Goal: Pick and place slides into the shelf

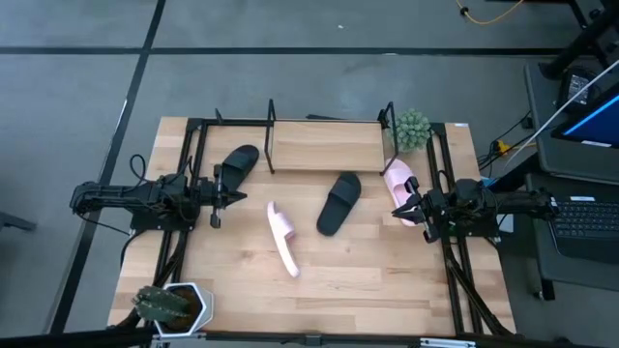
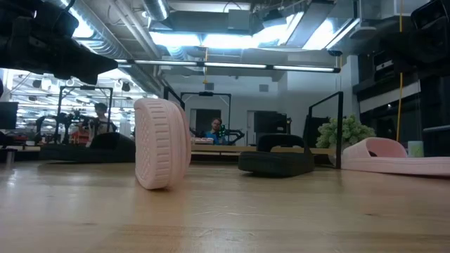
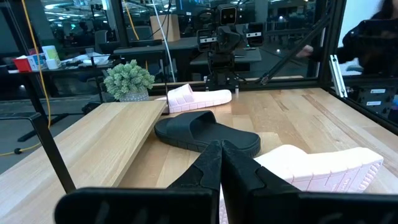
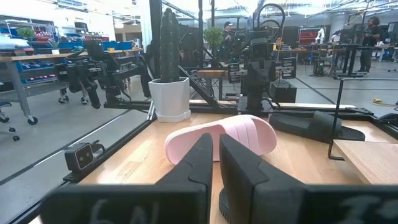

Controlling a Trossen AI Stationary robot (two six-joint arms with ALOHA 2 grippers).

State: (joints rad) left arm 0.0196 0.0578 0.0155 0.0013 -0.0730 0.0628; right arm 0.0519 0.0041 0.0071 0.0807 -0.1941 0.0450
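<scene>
As pink slide (image 1: 397,183) lies, beside right tool (image 1: 410,210)

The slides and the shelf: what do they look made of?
The slides, such as the pink slide on edge, look like matte moulded foam or rubber, judging by its ribbed sole. The shelf: pale wood-grain board, thin black frames, probably metal.

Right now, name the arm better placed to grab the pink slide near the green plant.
Right. The right gripper hovers beside that pink slide at the shelf's right end, while the left gripper sits across the table by a black slide.
</scene>
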